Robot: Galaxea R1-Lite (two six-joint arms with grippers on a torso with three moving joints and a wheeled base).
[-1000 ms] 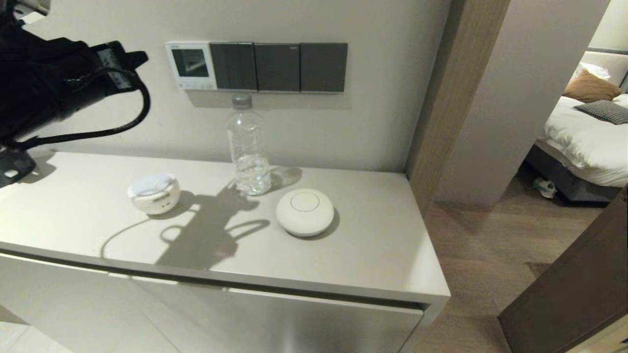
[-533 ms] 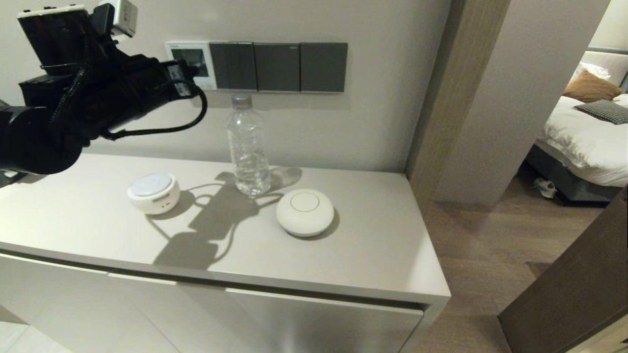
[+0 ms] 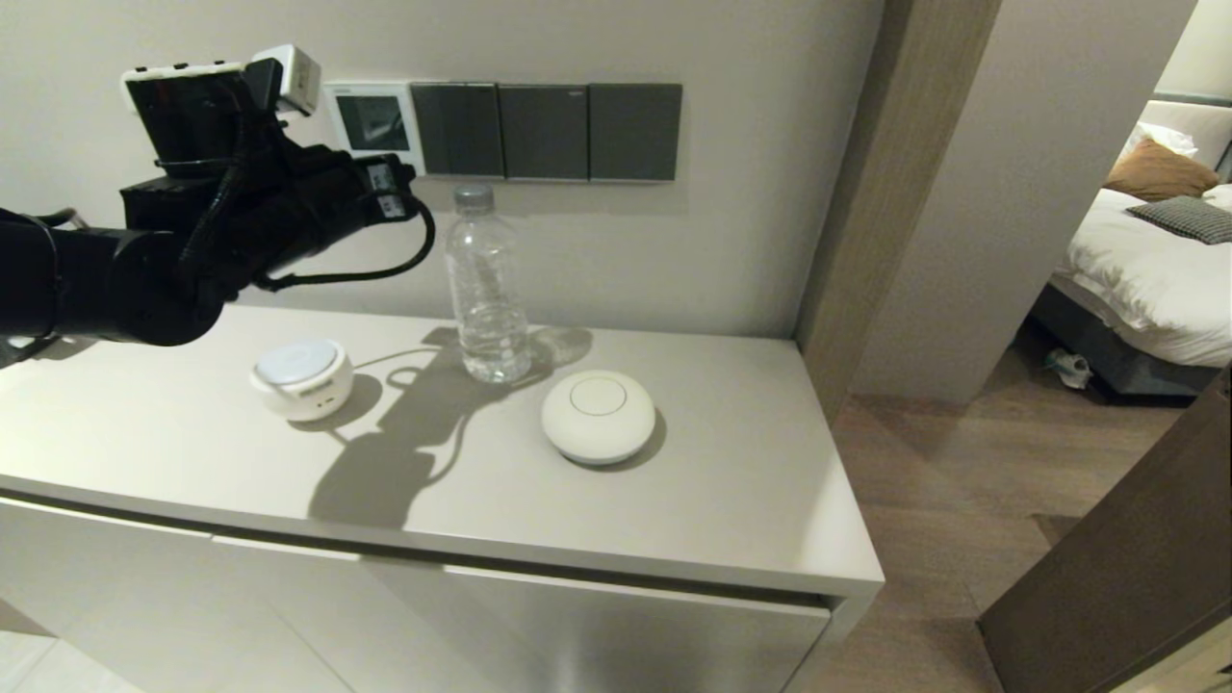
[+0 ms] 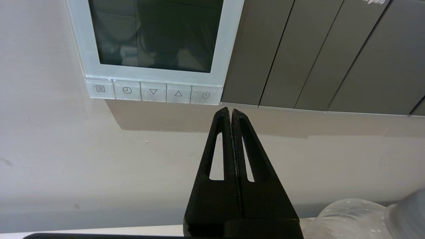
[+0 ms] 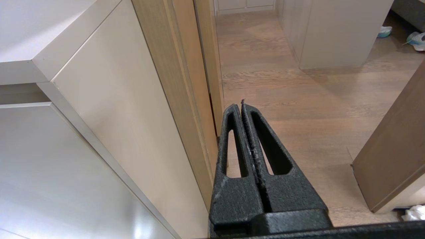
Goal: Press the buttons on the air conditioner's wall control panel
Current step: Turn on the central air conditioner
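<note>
The white wall control panel (image 3: 373, 125) with a dark screen hangs on the wall, left of the dark grey switch plates (image 3: 547, 132). In the left wrist view the panel (image 4: 225, 43) shows a row of pale buttons (image 4: 153, 92) along its bottom edge, the power key (image 4: 206, 95) at the end nearest the plates. My left gripper (image 4: 231, 111) is shut and empty, its tip just below the power key, close to the wall. In the head view it (image 3: 409, 178) hides the panel's lower edge. My right gripper (image 5: 241, 105) is shut, parked low beside the cabinet.
A clear water bottle (image 3: 487, 287) stands on the cabinet top (image 3: 722, 481) below the switches. A small white round device (image 3: 302, 378) and a white dome (image 3: 598, 416) sit on the top. A doorway and bed (image 3: 1145, 260) lie to the right.
My left arm has swung right from the far left toward the wall panel, then dropped slightly so its tip sits at the panel's lower edge. Its shadow moved across the cabinet top.
</note>
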